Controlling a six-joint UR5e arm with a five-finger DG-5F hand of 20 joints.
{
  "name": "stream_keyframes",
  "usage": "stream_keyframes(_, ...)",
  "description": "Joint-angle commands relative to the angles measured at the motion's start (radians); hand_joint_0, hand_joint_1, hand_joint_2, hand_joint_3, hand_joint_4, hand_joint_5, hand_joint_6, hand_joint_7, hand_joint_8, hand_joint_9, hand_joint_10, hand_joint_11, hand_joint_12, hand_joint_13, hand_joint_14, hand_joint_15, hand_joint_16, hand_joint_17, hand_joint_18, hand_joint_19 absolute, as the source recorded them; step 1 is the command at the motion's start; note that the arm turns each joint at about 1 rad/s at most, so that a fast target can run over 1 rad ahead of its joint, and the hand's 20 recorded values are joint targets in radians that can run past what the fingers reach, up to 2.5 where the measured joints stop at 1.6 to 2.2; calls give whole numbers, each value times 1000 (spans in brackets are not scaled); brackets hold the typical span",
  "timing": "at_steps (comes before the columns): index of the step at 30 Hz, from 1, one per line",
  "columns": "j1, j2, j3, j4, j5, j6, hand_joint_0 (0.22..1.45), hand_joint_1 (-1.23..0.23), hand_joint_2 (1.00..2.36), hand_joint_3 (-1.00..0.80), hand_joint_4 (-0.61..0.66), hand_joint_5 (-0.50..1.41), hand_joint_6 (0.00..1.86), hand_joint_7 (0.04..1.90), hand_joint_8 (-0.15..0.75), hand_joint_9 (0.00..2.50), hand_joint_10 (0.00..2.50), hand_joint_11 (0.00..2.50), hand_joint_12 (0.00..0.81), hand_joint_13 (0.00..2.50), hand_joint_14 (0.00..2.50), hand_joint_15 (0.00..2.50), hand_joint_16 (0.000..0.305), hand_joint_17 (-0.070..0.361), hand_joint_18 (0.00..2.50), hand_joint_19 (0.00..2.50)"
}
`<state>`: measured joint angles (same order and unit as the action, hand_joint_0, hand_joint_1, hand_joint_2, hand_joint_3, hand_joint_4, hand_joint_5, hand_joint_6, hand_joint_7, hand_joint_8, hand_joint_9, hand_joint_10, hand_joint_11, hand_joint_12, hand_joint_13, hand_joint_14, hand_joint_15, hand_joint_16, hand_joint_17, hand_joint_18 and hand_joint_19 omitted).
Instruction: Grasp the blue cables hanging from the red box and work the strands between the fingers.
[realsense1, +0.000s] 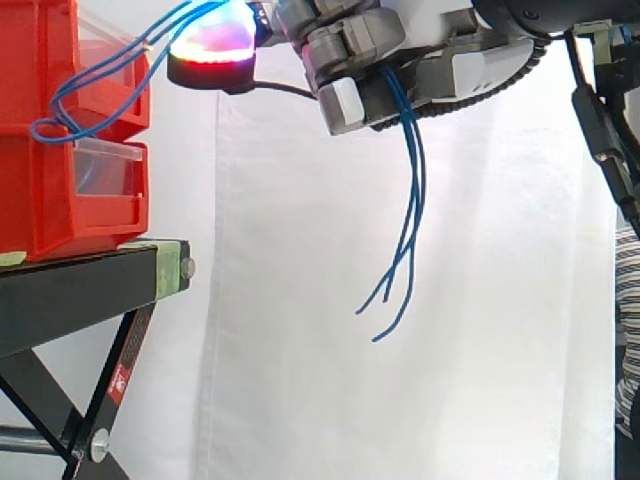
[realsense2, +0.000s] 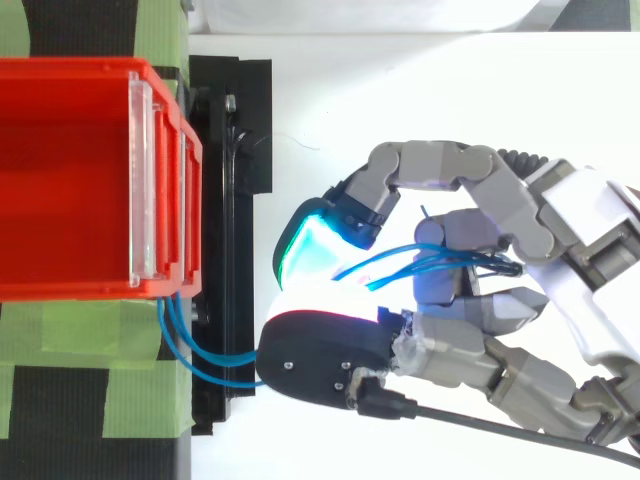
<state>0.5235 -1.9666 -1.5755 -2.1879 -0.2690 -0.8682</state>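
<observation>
Several blue cables (realsense1: 416, 190) dangle thru curled hand (realsense2: 535, 225), side vw.

A white curtain (realsense1: 300, 300) hangs behind, bright and evenly lit, with a vertical fold running from 12 to 6 o'clock left of centre. At 8 o'clock a black stand (realsense1: 70, 290) rests on crossed legs (realsense1: 135, 335). Green tape (realsense2: 60, 350) covers its top.
</observation>
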Motion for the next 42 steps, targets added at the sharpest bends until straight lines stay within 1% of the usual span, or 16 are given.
stream_keyframes(1, 0, -1, 0, 0, 1, -3, 988, -599, 1021, -373, 273, -67, 916, 1071, 384, 987, 2500, 2500, 419, 1081, 2500, 1644, 46, 104, 1462, 1184)
stream_keyframes(4, 1, 0, 0, 3, 1, -3, 929, -575, 1011, -736, 280, -9, 559, 1171, 384, 987, 2500, 2500, 419, 1081, 2500, 1644, 46, 104, 1462, 1184)
stream_keyframes(6, 0, -1, 0, 3, 1, 2, 916, -570, 1008, -820, 279, -5, 539, 1173, 384, 987, 2500, 2500, 419, 1081, 2500, 1644, 46, 104, 1462, 1184)
stream_keyframes(9, 0, 0, 0, 8, 1, 2, 918, -571, 1008, -822, 279, 1, 499, 1187, 384, 987, 2500, 2500, 419, 1081, 2500, 1644, 46, 104, 1462, 1184)
stream_keyframes(13, 0, 0, 0, 16, 1, 8, 928, -589, 1012, -728, 268, 23, 304, 1247, 384, 987, 2500, 2500, 419, 1081, 2500, 1644, 46, 104, 1462, 1184)
stream_keyframes(16, 1, 0, 0, 16, 1, 12, 926, -596, 1012, -717, 266, 23, 291, 1252, 384, 987, 2500, 2500, 419, 1081, 2500, 1644, 46, 104, 1462, 1184)
stream_keyframes(20, 0, 0, 0, 16, 1, 12, 928, -624, 1016, -601, 262, 19, 288, 1266, 384, 987, 2500, 2500, 419, 1081, 2500, 1644, 46, 104, 1462, 1184)
stream_keyframes(23, 1, -1, 0, 16, 1, 12, 889, -637, 1012, -704, 266, 12, 282, 1278, 384, 987, 2500, 2500, 419, 1081, 2500, 1644, 46, 104, 1462, 1184)
stream_keyframes(27, 1, -1, 0, 5, -10, 14, 865, -641, 1010, -754, 260, 6, 289, 1285, 384, 987, 2500, 2500, 419, 1081, 2500, 1644, 46, 104, 1462, 1184)
stream_keyframes(29, 1, 0, -1, -10, -32, 14, 856, -646, 1010, -764, 260, 0, 300, 1284, 384, 987, 2500, 2500, 419, 1081, 2500, 1644, 46, 104, 1462, 1184)
stream_keyframes(30, 1, 0, -1, -27, -61, 14, 856, -646, 1009, -774, 261, -2, 305, 1285, 384, 987, 2500, 2500, 419, 1081, 2500, 1644, 46, 104, 1462, 1184)
stream_keyframes(31, 1, 0, -1, -27, -61, 14, 850, -649, 1009, -787, 262, -9, 318, 1280, 384, 987, 2500, 2500, 419, 1081, 2500, 1644, 46, 104, 1462, 1184)
stream_keyframes(33, 1, 0, 0, -58, -113, 9, 850, -648, 1007, -824, 261, -12, 326, 1278, 384, 987, 2500, 2500, 419, 1081, 2500, 1644, 46, 104, 1462, 1184)
stream_keyframes(34, 1, 0, 0, -58, -113, 9, 843, -648, 1007, -832, 265, -14, 334, 1272, 384, 987, 2500, 2500, 419, 1081, 2500, 1644, 46, 104, 1462, 1184)
stream_keyframes(36, 1, 0, -1, -82, -151, 8, 843, -647, 1007, -843, 266, -17, 349, 1267, 384, 987, 2500, 2500, 419, 1081, 2500, 1644, 46, 104, 1462, 1184)
stream_keyframes(42, 1, 0, 0, -82, -154, 8, 874, -644, 1011, -724, 267, -54, 543, 1203, 384, 987, 2500, 2500, 419, 1081, 2500, 1644, 46, 104, 1462, 1184)
